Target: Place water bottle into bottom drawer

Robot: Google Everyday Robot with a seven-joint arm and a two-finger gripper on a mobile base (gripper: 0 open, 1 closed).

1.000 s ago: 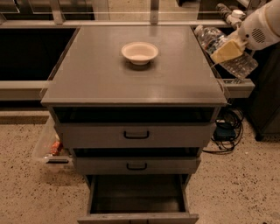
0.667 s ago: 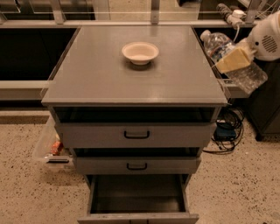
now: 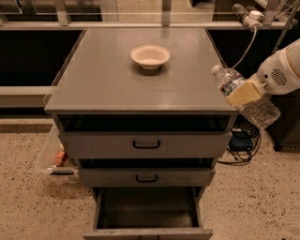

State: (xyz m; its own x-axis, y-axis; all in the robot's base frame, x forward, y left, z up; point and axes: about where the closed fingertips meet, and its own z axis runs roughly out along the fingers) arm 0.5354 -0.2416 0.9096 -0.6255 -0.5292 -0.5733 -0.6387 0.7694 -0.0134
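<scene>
Three grey drawers sit under the table (image 3: 108,79). The bottom drawer (image 3: 147,212) is pulled out toward the camera, its dark grey inside open to view from above. The top drawer (image 3: 187,145) and the middle drawer (image 3: 108,178) above it each carry a black handle, and a dark gap shows over each front.

The bottle (image 3: 259,111) is in the air off the table's right front corner, well above the bottom drawer and to the right of it. It lies tilted. The white cap points up and left, just over the table's right edge, and the clear crinkled base hangs lower, out past the corner. Its pale label sits near the cap end.

The pincer (image 3: 240,90) is clenched on the bottle around its middle, with a pale yellow pad (image 3: 248,93) across the near side. Behind it the white arm (image 3: 281,70) reaches in from the right edge of the view.

A pale bowl (image 3: 150,56) stands upright on the table, toward the back and near the middle, well apart from the bottle. On the speckled floor, black cables (image 3: 241,143) lie to the right of the drawers, below the bottle, and a clear bin (image 3: 49,157) sits to the left. A white power strip (image 3: 246,14) lies at the back right.
</scene>
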